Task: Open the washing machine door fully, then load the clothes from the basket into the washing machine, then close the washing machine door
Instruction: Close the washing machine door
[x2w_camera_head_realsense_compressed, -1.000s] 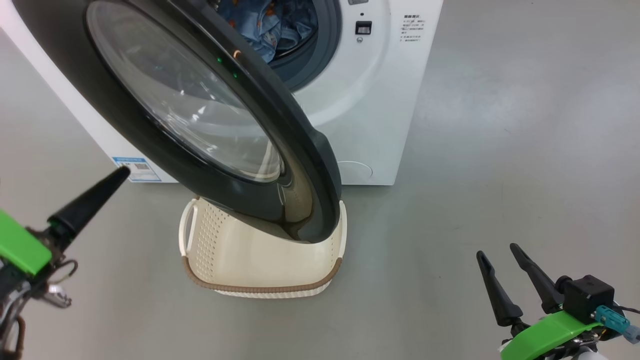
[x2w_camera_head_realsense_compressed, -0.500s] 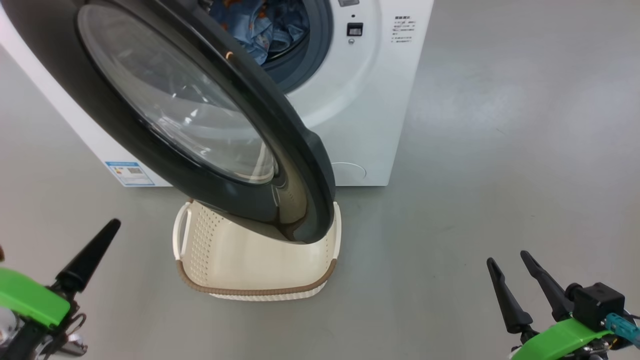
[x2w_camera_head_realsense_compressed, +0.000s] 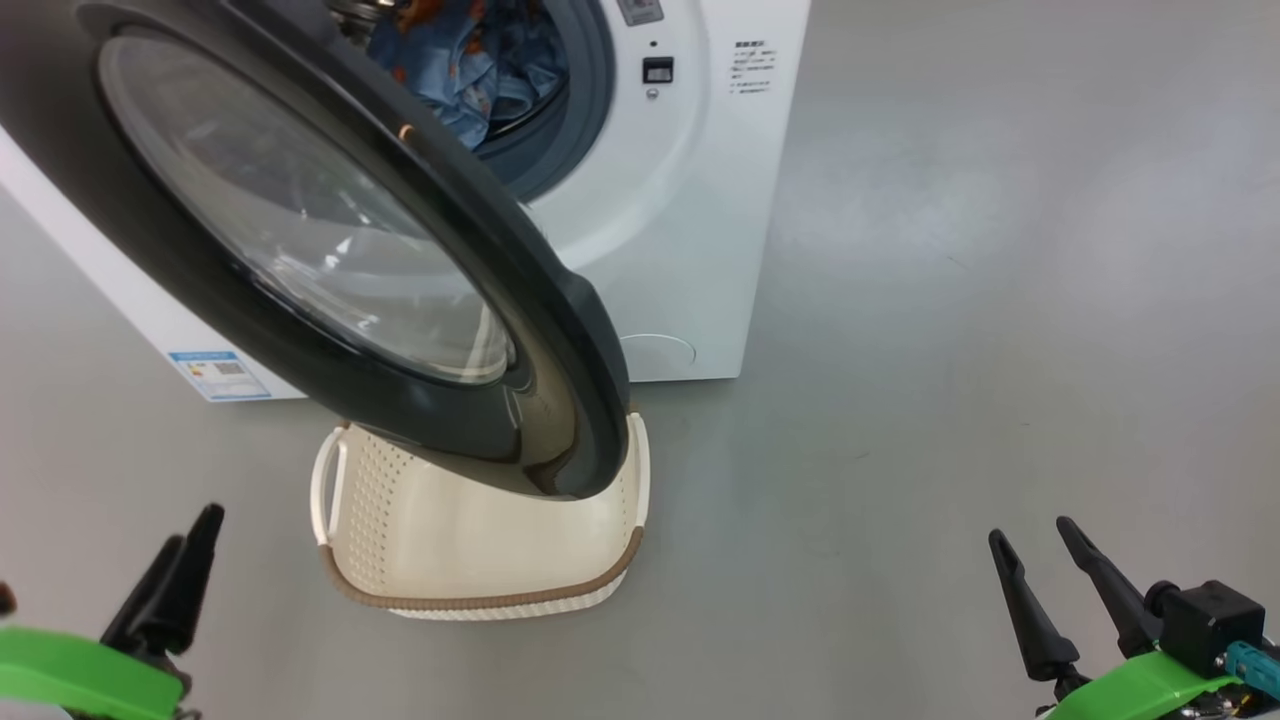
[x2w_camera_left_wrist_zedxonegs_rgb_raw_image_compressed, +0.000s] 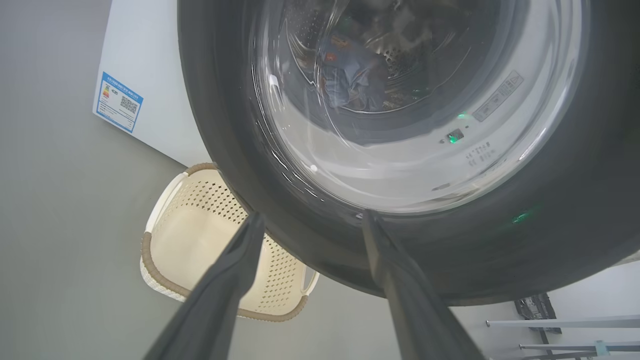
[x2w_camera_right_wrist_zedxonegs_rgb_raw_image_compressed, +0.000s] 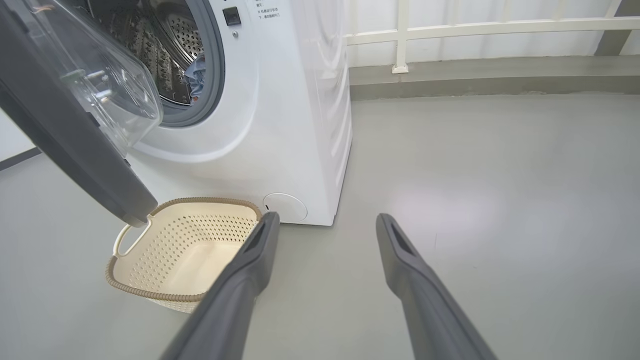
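Clothes (x2w_camera_head_realsense_compressed: 470, 70) in drum of washing machine (x2w_camera_head_realsense_compressed: 690, 230), far side, a bit left of centre. Door (x2w_camera_head_realsense_compressed: 420, 440) open, overhanging basket (x2w_camera_head_realsense_compressed: 470, 603) on floor, bare bottom showing. Left end effector (x2w_camera_head_realsense_compressed: 192, 530) and right end effector (x2w_camera_head_realsense_compressed: 1030, 532) near, fingers apart.

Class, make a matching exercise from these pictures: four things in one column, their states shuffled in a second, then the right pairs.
1. large round black-rimmed glass washing machine door
2. light blue printed clothes
3. cream perforated plastic basket
4. right gripper

a. empty, on the grey floor
b. open, holding nothing
c. swung open
d. inside the steel drum

Pairs: 1-c, 2-d, 3-a, 4-b
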